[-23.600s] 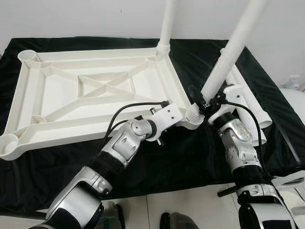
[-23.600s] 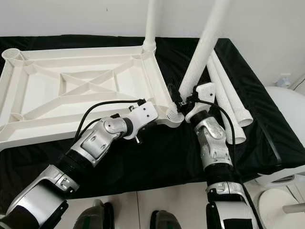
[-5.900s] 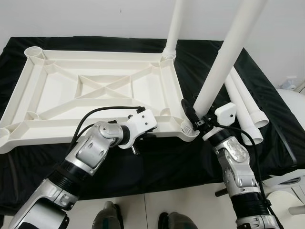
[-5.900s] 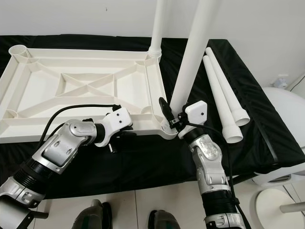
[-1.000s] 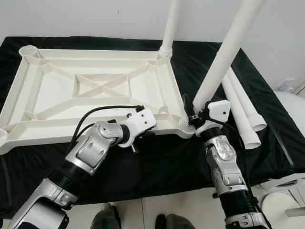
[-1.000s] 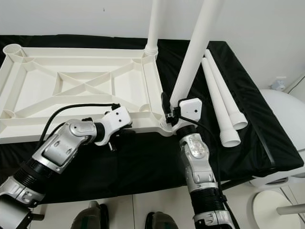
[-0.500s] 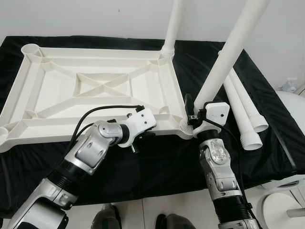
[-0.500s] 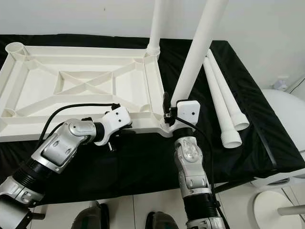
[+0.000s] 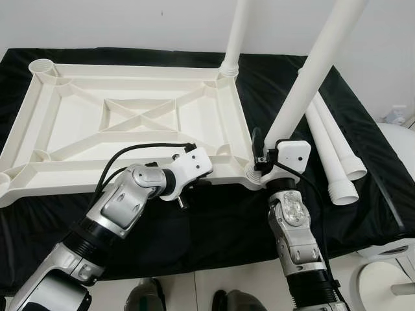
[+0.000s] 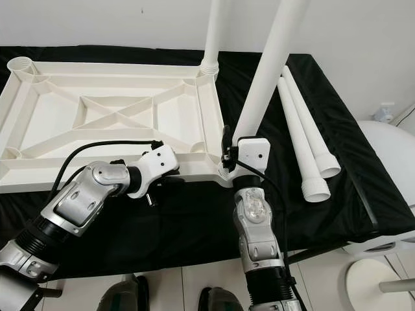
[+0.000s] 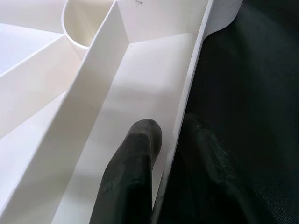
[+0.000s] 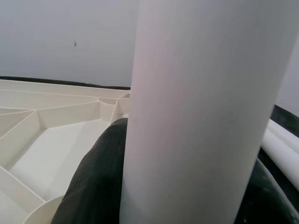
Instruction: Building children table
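While the upturned tabletop (image 9: 130, 123) lies on the black cloth (image 9: 214, 227), the right gripper (image 10: 228, 154) pinches a leg (image 9: 305, 91) standing in the near-right corner socket; the left gripper (image 11: 170, 140) clamps the tabletop's near rim. Risk: the leg appears tilted, so threads may bind or it may topple.

The white plastic tabletop (image 9: 130, 123) lies upside down, its ribbed underside up, with a cross-braced rectangle at its centre and round sockets at the corners. One white leg (image 9: 233, 35) stands upright in the far right corner socket, and a second leg (image 9: 311, 74) rises, leaning slightly, from the near right corner socket. Two more white legs (image 9: 334, 152) lie side by side just to the right of the tabletop, flared ends toward the robot.
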`<state>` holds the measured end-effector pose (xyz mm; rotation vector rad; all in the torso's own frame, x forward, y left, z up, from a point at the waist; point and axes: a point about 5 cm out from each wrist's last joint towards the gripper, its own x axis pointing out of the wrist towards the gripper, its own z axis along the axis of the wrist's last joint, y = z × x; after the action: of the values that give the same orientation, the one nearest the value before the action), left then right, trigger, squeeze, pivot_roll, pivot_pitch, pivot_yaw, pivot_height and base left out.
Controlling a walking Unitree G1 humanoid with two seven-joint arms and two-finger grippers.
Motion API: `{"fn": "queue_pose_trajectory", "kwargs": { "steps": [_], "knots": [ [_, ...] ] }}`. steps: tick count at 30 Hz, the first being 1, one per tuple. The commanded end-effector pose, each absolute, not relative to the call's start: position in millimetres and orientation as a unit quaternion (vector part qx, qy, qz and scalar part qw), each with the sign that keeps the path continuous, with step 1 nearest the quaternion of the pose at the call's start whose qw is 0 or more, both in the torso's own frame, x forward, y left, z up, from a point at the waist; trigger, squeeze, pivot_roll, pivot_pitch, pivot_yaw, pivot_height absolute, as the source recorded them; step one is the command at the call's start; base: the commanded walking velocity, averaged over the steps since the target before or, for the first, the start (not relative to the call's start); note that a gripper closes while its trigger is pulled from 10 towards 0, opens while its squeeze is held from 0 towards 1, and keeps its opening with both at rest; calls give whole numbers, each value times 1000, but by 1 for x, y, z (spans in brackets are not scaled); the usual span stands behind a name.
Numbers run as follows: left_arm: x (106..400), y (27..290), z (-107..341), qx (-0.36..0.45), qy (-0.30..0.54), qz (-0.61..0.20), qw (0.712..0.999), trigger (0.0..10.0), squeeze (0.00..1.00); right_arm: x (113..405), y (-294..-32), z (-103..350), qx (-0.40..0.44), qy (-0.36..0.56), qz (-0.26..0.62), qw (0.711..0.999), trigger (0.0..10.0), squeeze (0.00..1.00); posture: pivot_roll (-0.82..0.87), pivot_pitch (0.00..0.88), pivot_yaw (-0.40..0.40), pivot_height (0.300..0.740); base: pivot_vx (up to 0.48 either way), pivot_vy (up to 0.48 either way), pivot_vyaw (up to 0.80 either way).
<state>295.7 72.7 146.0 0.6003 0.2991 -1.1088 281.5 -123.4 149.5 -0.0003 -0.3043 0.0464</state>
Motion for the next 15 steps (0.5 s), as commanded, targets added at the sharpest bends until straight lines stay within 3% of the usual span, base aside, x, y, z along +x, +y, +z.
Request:
{"fn": "queue_pose_trajectory", "kwargs": {
  "steps": [1, 15],
  "knots": [
    [296, 68, 160, 286, 103, -515, 801, 10000, 0, 274, -127, 118, -37, -84, 21, 996, 10000, 0, 31, 105, -46, 740, 0, 0, 0],
    [295, 66, 160, 287, 103, -519, 799, 10000, 0, 274, -129, 119, -23, -73, -6, 997, 10000, 0, 29, 98, -43, 740, 0, 0, 0]
  ]
}}
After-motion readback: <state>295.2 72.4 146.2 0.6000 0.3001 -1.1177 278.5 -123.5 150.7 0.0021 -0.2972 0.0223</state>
